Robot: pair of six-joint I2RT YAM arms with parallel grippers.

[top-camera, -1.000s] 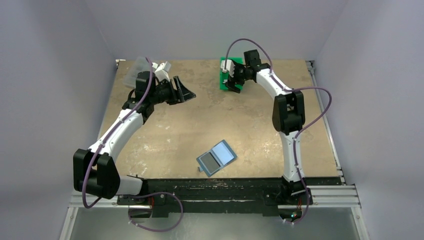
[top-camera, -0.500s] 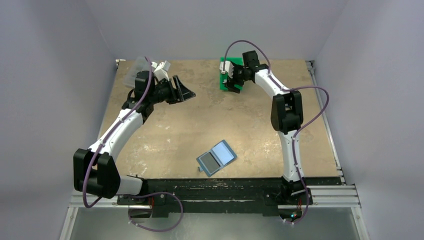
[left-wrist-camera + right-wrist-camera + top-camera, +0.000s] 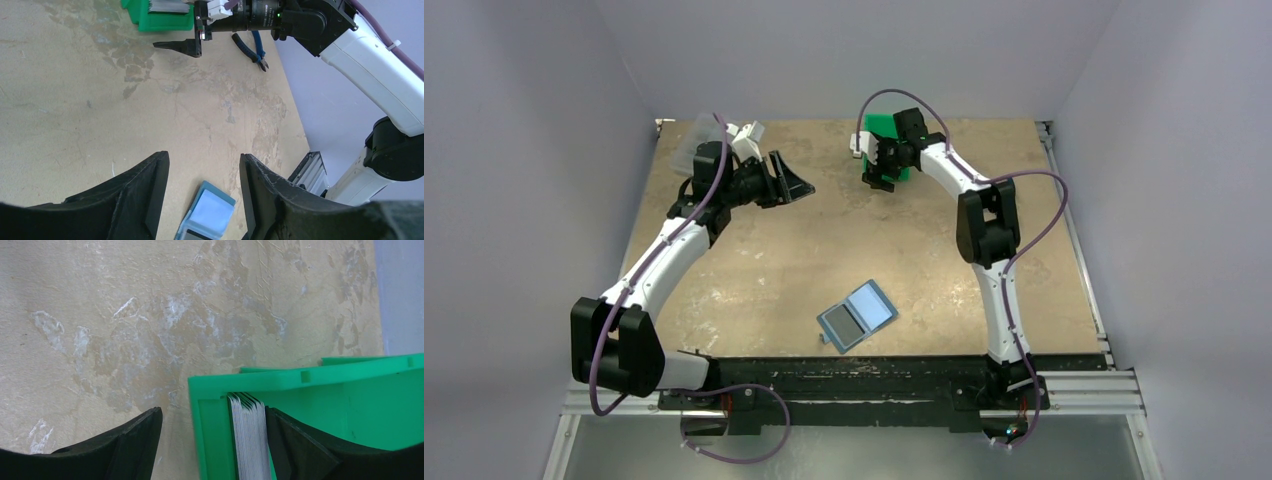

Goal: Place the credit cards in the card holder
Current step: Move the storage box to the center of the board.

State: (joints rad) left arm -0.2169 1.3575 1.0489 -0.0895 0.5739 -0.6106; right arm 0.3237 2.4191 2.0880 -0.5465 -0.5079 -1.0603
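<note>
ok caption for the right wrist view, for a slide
Right gripper open over the green bin, the upright stack of cards between its fingers.

The bench (image 3: 150, 300) looks like matt, rough board, mottled tan with chalky pale scuffs all over. The green bin (image 3: 295, 380) is smooth moulded plastic with a soft sheen. The credit cards (image 3: 250, 440) in it show thin, pale, clean-cut edges. The fingers (image 3: 125, 445) are dull black plastic, a bit grainy. The card holder (image 3: 857, 315) has a shiny inside face.
</note>
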